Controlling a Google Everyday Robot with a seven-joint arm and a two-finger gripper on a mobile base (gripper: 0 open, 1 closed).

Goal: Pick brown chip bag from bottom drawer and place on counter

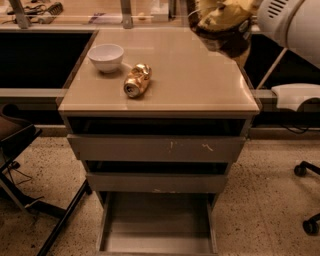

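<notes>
Holding: the brown chip bag (pixel 220 20) is clamped by the gripper (pixel 239 29) at the end of the white arm (pixel 292 25). The jaws are closed on the bag and are largely hidden behind its folds.
Gripper place: it is seen at 1 o'clock from the middle of the counter (pixel 190 75), above the far right corner.
Bag: it is carried in the air, clear of the counter, with its tan side uppermost and its dark-brown part lowest.
Bowl: a white bowl (pixel 106 56) is set upright at 10 o'clock on the counter, near the far left corner.
Can: a crushed gold can (pixel 137 80) is laid on its side at 9 o'clock, at the bowl's 4 o'clock, near it but apart.
Bottom drawer: the bottom drawer (pixel 157 220) is found at 6 o'clock, pulled well out, with its flat grey floor exposed.
Upper drawers: the top drawer (pixel 157 148), scuffed on its front, and the middle drawer (pixel 157 182) are seen pulled out slightly.
Surroundings: a long desk (pixel 75 12) is seen at 12 o'clock, a black chair (pixel 15 135) at 8 o'clock, and castors (pixel 300 170) at 4 o'clock on the speckled floor (pixel 270 210).
</notes>
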